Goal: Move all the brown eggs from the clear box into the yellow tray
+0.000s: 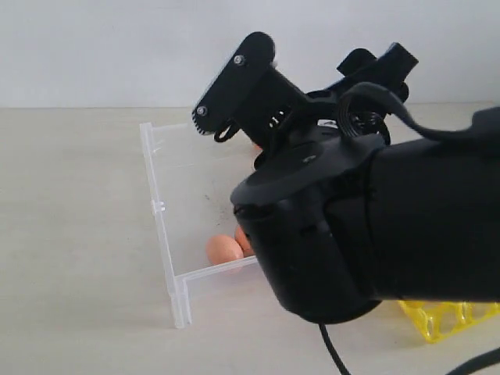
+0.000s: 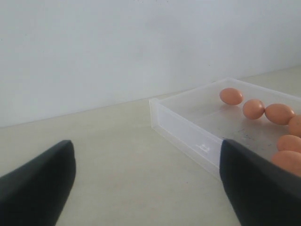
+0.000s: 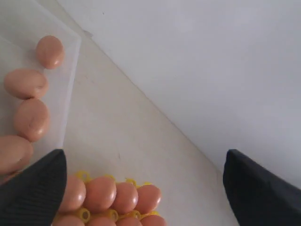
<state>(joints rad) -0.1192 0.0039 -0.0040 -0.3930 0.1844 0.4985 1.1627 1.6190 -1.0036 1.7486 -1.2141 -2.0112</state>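
In the left wrist view my left gripper [image 2: 146,188] is open over bare table, with nothing between its fingers [image 2: 40,181]. The clear box [image 2: 186,132] lies just beyond one fingertip, and several brown eggs [image 2: 254,108] rest on its floor. My right gripper [image 3: 143,188] is open and empty. It hangs above the yellow tray [image 3: 83,176], where several brown eggs [image 3: 99,192] sit in cups. More eggs [image 3: 26,84] lie in the clear box [image 3: 70,80] beside the tray. In the exterior view a few eggs show in the clear box [image 1: 160,211]. Only a corner of the yellow tray [image 1: 441,319] shows.
A big black arm [image 1: 367,226] fills the middle and right of the exterior view and hides most of the box and tray. A cable [image 1: 336,355] hangs below it. A pale wall [image 2: 141,47] stands behind the beige table [image 2: 117,141].
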